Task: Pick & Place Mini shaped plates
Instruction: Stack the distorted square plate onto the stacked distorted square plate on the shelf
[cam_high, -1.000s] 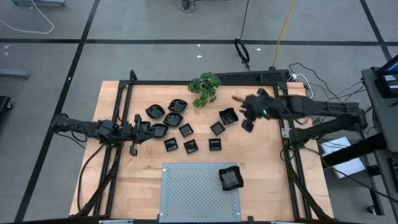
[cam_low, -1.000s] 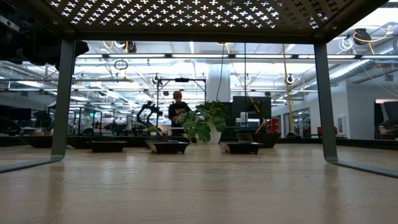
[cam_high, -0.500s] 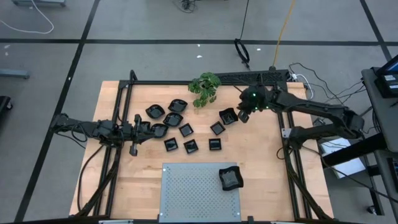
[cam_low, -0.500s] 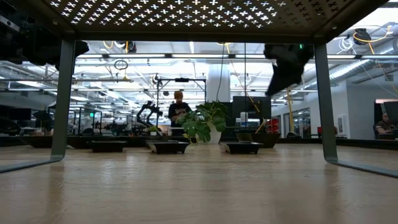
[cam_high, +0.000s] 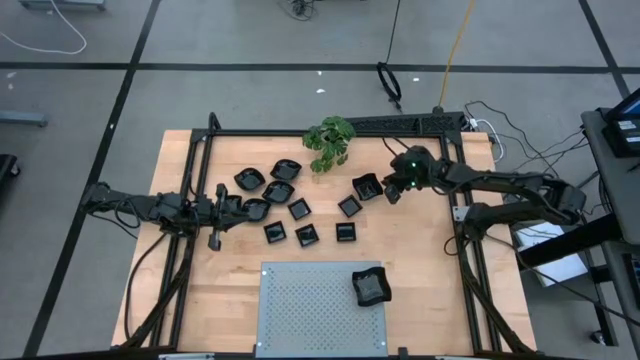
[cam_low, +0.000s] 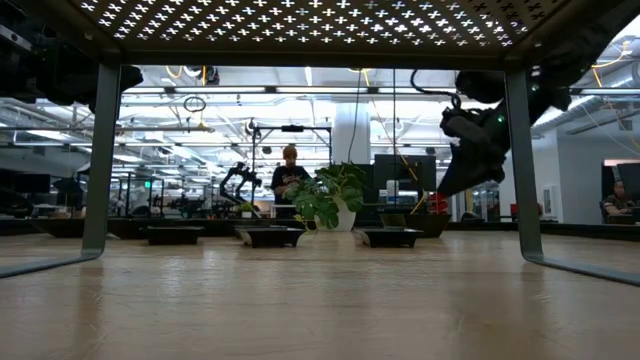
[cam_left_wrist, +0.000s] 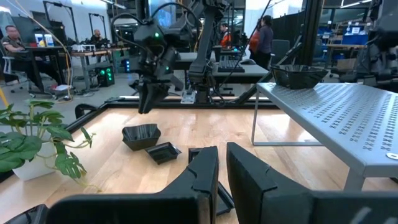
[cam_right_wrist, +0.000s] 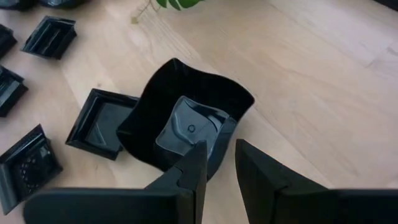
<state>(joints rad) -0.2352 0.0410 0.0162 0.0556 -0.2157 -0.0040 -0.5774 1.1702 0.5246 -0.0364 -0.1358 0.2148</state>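
Light wood tabletop (cam_high: 420, 290), planked grain, ringed by a black frame. At the near edge stands a grey perforated panel (cam_high: 310, 310) on legs, raised like a small shelf; one mini shaped plate (cam_high: 371, 287) sits on its right corner. From table height the panel's underside (cam_low: 320, 25) roofs the scene, with its legs at either side.

Mid-table, the rest of the mini shaped plates (cam_high: 290, 200) lie loosely scattered, glossy black, some square and some wavy-edged, none stacked so far as can be told. The left gripper (cam_high: 232, 203) is held raised at the cluster's left edge, its fingers (cam_left_wrist: 202, 177) drawn nearly together with nothing between them.

Farther back on the right, the right gripper (cam_high: 393, 190) hangs above the table, tilted down over a deep wavy-rimmed plate (cam_right_wrist: 186, 121). Its fingers (cam_right_wrist: 196, 165) stand a little apart with only a narrow gap; nothing is clamped, and the tips sit over the plate's near rim. Whether they touch it cannot be told. A flat square plate (cam_right_wrist: 99, 121) lies just beside the deep one.

At the table's far edge, a small green leafy plant (cam_high: 329, 143) in a white pot.

Beyond is grey concrete floor with dark seams and trailing cables (cam_high: 455, 50). The room is an open lab with ceiling strip lights, racks and desks, and a person (cam_low: 288, 172) stands far behind the plant.
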